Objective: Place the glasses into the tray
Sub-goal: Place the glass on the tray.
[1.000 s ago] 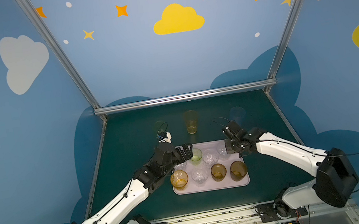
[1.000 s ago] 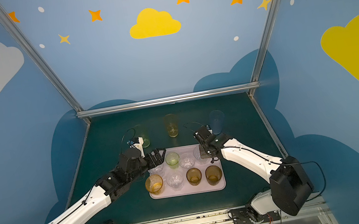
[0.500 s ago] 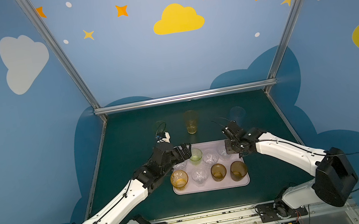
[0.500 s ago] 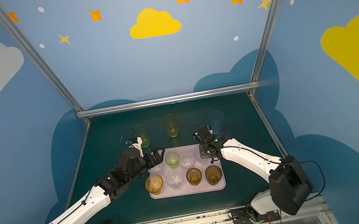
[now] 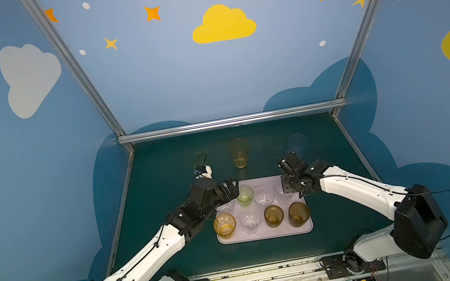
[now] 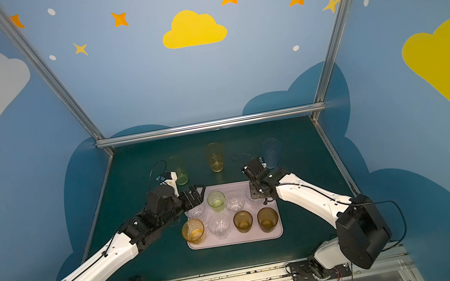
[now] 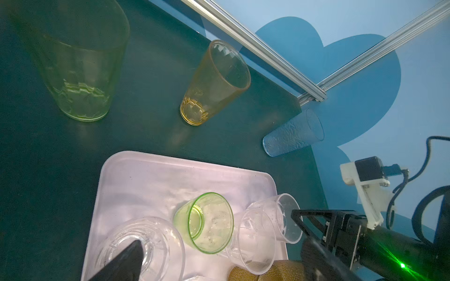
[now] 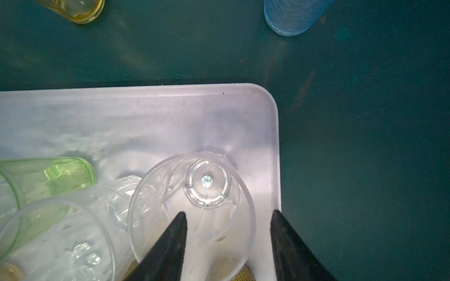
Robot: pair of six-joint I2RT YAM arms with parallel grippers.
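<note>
The right gripper (image 8: 228, 213) has its black jaws apart, straddling one wall of a short clear faceted glass (image 8: 207, 185) standing by a corner of the flat pale pink-lilac tray (image 8: 146, 109). The left gripper (image 5: 230, 191), spread wide, hovers over a second clear faceted glass (image 7: 165, 233) there. Beyond both, a tall amber tumbler (image 5: 239, 152) stands off the tray.

Soft, even light fills both top views, the scene stretching toward the edges (a wide lens). The dark tabletop (image 5: 160, 171) reads dim. In the right wrist view the tray (image 8: 146, 116) glares pale, seemingly lit from above; the nearest clear glass (image 8: 151, 189) blurs.
</note>
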